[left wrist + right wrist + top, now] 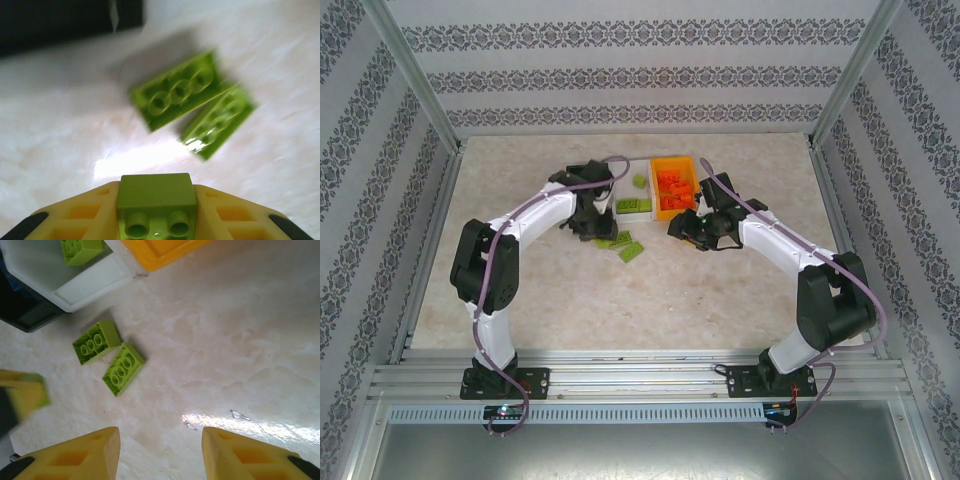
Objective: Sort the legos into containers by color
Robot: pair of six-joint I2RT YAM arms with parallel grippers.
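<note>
Three bins and lime bricks on a cream marbled table point(720, 290).
The orange rectangular plastic bin point(672, 164) holds a heap of orange-red bricks point(672, 190) (too tangled to count). At its nine o'clock, the white plastic bin point(632, 213) holds three lime green pieces point(632, 204). The black bin point(60, 22) holds blue bricks. At the white bin's six o'clock lie two loose lime green studded bricks point(96, 342). The left pincer point(157, 200) pinches a third lime green brick point(156, 189), and the right pincer point(161, 440) is spread and empty. The walls point(620, 70) are papered in patterned stripes.

A pale, marble-patterned tabletop point(720, 290) is enclosed on three sides by wall panels point(640, 70) papered in ornamental bands. Aluminium posts point(415, 70) are set at the rear corners. Grooved aluminium rails point(640, 375) are laid along the near edge.
</note>
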